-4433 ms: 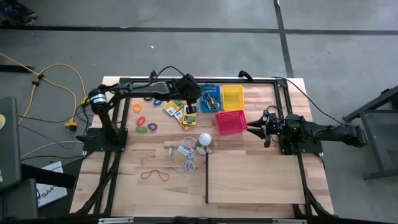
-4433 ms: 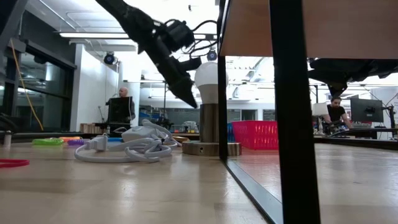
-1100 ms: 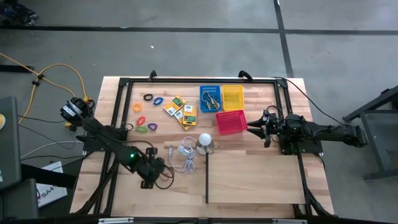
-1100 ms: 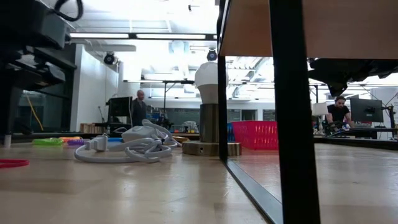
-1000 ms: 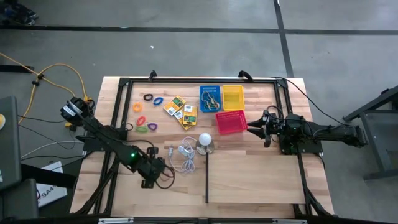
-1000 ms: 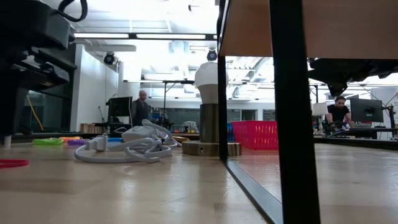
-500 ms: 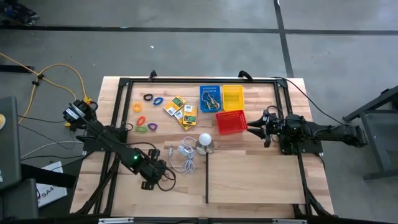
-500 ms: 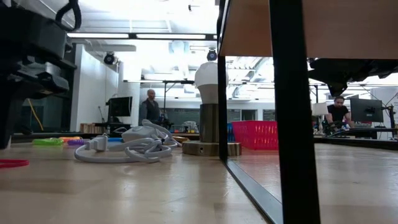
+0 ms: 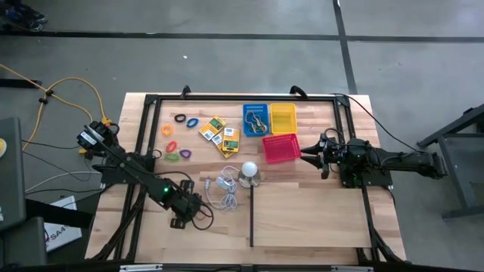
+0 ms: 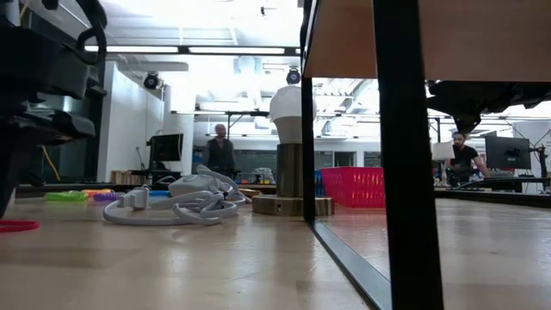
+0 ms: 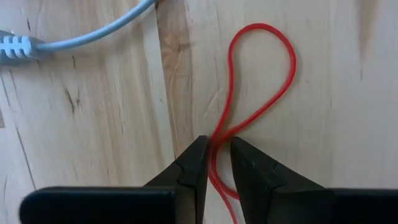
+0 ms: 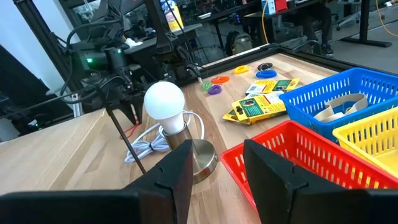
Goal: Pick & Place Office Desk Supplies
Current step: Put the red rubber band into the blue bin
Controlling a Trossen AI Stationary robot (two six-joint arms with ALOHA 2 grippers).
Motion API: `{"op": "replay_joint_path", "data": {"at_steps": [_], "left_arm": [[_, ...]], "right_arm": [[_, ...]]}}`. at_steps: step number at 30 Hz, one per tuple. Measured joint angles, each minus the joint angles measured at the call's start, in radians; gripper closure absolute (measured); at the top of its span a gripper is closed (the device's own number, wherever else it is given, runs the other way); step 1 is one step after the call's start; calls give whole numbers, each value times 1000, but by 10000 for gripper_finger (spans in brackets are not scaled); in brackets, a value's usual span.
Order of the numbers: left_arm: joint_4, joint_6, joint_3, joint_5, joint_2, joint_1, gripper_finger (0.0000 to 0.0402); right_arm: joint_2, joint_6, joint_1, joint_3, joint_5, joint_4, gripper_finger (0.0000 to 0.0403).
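Observation:
My left gripper (image 9: 193,218) is down at the table's near left, over a thin red rubber band (image 11: 273,93) that lies flat on the wood. It is part open over the band. In the low view only the band's end (image 10: 12,226) shows past the arm. Yellow-and-green packets (image 9: 220,134) and coloured rings (image 9: 178,143) lie toward the far left. My right gripper (image 9: 307,155) waits open at the right, just beside the red basket (image 9: 280,148), touching nothing. My left gripper has the red rubber band loosely between its two fingertips (image 11: 196,163), coming from above and pointing down. Two strands of the band (image 11: 219,138) lie close together in the narrow gap. The rest of the loop lies flat on the table beyond the fingers.
A white bulb on a silvery base (image 9: 249,172) and a coiled white cord (image 9: 223,190) sit just right of the left gripper. Blue (image 9: 255,119) and yellow (image 9: 283,118) baskets stand at the far edge. A raised wooden board (image 9: 310,215) covers the near right.
My left gripper has come down over the red rubber band and moved far across toward the table's near edge. Nothing else on the table has moved. A person in the room behind has walked to the right.

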Motion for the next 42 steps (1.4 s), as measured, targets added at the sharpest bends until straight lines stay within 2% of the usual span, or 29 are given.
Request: {"op": "replay_joint_path", "data": {"at_steps": [5, 13, 24, 36, 42], "left_arm": [[34, 0, -23, 63, -4, 26, 335], [40, -53, -27, 71, -2, 6, 335], [53, -156, -28, 1, 0, -90, 335], [52, -181, -28, -46, 37, -151, 335], [47, -182, -28, -52, 37, -151, 361]], "right_arm": [[0, 0, 0, 0, 0, 0, 272], [0, 0, 0, 0, 0, 0, 272], [0, 0, 0, 0, 0, 0, 272], [0, 0, 0, 0, 0, 0, 272], [0, 0, 0, 0, 0, 0, 272]]}}
